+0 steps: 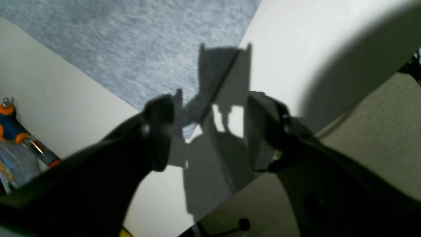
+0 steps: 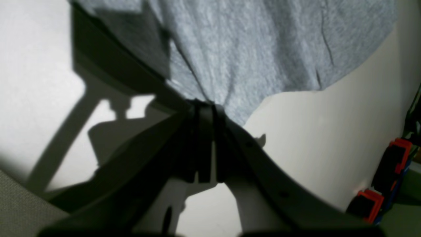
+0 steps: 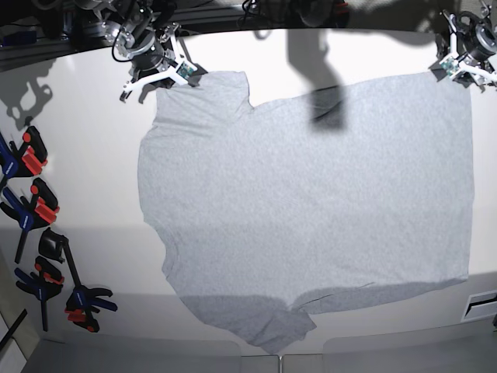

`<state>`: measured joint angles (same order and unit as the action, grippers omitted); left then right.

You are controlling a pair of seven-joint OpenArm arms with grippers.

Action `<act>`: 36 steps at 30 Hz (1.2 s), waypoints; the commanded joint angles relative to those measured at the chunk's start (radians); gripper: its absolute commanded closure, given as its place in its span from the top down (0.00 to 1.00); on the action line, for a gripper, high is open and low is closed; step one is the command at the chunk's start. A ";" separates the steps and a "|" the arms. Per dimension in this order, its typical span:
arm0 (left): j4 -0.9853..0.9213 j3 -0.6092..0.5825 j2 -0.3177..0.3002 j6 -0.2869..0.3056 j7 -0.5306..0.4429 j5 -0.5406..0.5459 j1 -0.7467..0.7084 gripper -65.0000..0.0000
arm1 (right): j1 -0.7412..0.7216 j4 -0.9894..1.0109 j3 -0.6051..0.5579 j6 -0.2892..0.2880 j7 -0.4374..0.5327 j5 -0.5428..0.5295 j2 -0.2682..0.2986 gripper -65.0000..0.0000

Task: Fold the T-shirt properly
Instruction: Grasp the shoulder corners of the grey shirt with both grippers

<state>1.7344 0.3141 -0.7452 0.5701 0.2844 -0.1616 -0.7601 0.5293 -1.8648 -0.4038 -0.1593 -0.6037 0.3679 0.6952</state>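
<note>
On the desk (image 3: 93, 155), the T-shirt (image 3: 311, 210) is being pinched by the clenched right hand (image 2: 205, 108) for spreading; the left hand (image 1: 210, 128) is spread, empty.

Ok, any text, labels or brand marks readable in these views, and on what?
None can be read.
T-shirt: the side facing up is plain grey, no lettering or tag showing.
Clamps on the table: no legible marks.
Colourful packaging at the left wrist view's edge: too blurred to read.

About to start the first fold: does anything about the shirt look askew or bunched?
Mostly flat, plain side up. The T-shirt has one sleeve folded under itself near the front table edge, and the cloth is puckered where the right claw pinches it. The left claw holds nothing.
</note>
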 commanded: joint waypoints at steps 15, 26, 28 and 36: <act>-0.090 0.006 0.125 -0.146 -0.024 -0.100 -0.001 0.53 | -0.006 -0.011 0.002 0.004 -0.005 -0.001 0.014 0.00; -0.197 -0.217 0.124 -0.193 -0.005 -0.231 0.138 0.53 | -0.052 -0.011 0.002 0.004 -0.007 -0.004 0.014 0.00; -0.219 -0.247 0.124 -0.193 0.067 -0.231 0.151 0.52 | -0.052 -0.011 0.002 0.004 -0.020 -0.004 0.014 0.00; -0.215 -0.257 0.114 -0.196 0.134 -0.230 0.120 0.00 | -0.052 -0.012 0.002 0.011 -0.041 -0.004 0.014 0.00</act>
<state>1.5490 0.0700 -0.6327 0.2672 0.3187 -0.4160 -0.6113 0.4789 -1.8626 -0.4068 -0.1596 -0.6453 0.3595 0.6949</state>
